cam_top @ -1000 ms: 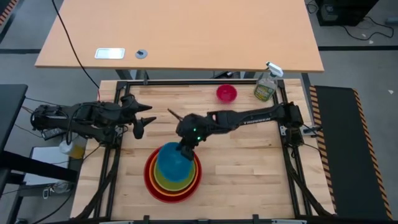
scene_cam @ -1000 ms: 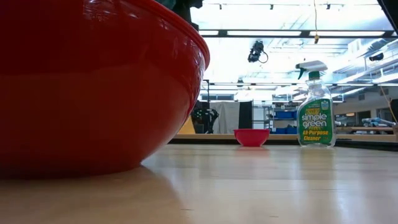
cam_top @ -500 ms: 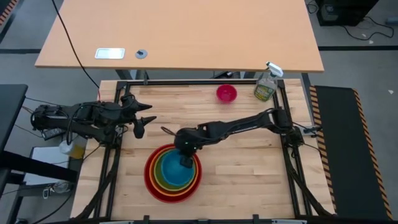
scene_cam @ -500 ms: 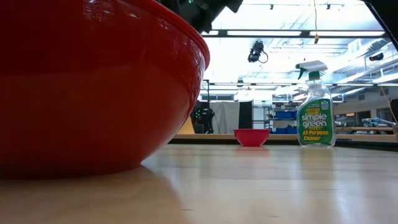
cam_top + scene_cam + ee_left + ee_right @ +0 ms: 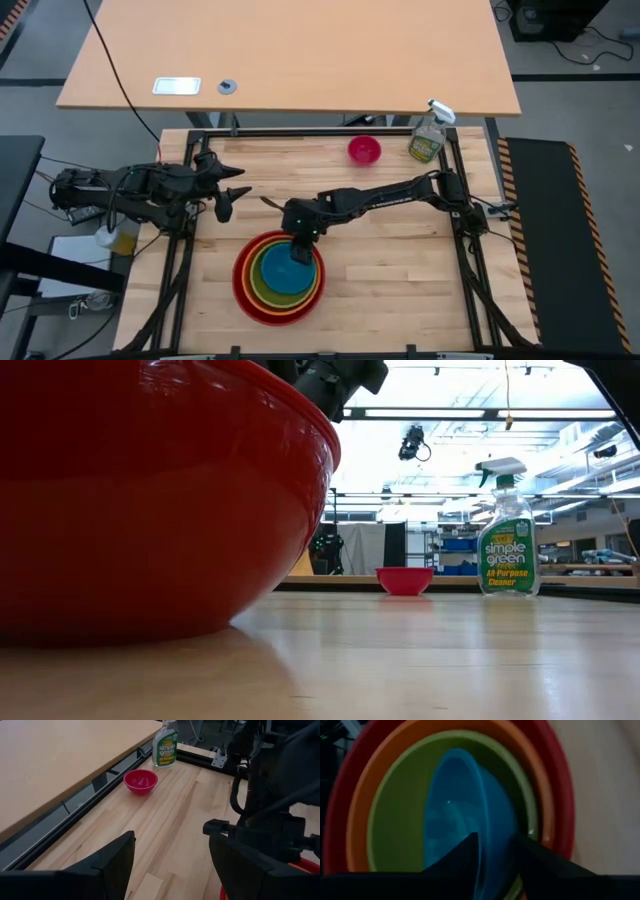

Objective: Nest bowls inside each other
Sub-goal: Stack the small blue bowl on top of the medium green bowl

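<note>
The red bowl (image 5: 236,282) stands near the table's front with the orange bowl (image 5: 245,270) and the green bowl (image 5: 254,290) nested in it, and the blue bowl (image 5: 275,275) lies in the green one (image 5: 400,820). My right gripper (image 5: 299,248) reaches down over the stack's far right side. It is open, its fingers astride the blue bowl's rim. The small pink bowl (image 5: 364,150) sits alone on its base at the far edge. My left gripper (image 5: 232,190) hovers open at the left, holding nothing. My right gripper (image 5: 495,845) stands across the blue bowl's far right rim (image 5: 484,827), one finger inside the bowl and one outside. It comes slanting down from the table's far right. Whether either finger touches the rim I cannot tell. The blue bowl rests in the green bowl.
A clear spray bottle (image 5: 428,138) stands at the far right corner, right of the pink bowl (image 5: 140,781). Bare wood lies between the stack and the far edge. Black frame rails (image 5: 470,270) run along the table's sides.
My right gripper has gone down and a little toward the table's near edge. The blue bowl, held tipped above the stack a second ago, has come down with it and now lies inside the green bowl. The left arm has kept still.
</note>
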{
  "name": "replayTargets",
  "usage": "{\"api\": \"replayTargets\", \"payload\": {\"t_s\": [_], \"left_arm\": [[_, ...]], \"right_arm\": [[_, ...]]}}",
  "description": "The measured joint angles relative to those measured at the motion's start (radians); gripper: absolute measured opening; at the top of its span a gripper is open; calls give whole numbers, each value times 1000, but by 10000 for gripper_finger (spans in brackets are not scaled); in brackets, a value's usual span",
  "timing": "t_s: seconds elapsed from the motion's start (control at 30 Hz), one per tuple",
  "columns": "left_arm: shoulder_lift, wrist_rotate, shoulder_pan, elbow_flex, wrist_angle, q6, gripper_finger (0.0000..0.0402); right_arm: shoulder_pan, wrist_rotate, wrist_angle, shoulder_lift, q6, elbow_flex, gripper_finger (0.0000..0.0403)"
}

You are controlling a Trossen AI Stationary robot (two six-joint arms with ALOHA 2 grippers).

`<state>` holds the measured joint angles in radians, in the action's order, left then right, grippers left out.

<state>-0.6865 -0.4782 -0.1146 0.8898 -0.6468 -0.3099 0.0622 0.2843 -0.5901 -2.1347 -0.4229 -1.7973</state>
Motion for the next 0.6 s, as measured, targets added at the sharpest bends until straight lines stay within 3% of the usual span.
{"api": "replayTargets", "payload": {"t_s": [0.1,0.23,0.47,0.53,0.6], "left_arm": [[0,0,0,0,0,0,259],[0,0,0,0,0,0,259],[0,0,0,0,0,0,259],[-5,0,0,0,0,0,259],[-11,0,0,0,-2,0,259]], "right_arm": [[-19,14,-15,29,-19,-2,153],[-50,-48,-68,99,-6,-5,153],[-110,-357,-363,230,-15,-5,153],[-143,-359,-421,246,-13,7,153],[-177,-273,-434,252,13,29,153]]}}
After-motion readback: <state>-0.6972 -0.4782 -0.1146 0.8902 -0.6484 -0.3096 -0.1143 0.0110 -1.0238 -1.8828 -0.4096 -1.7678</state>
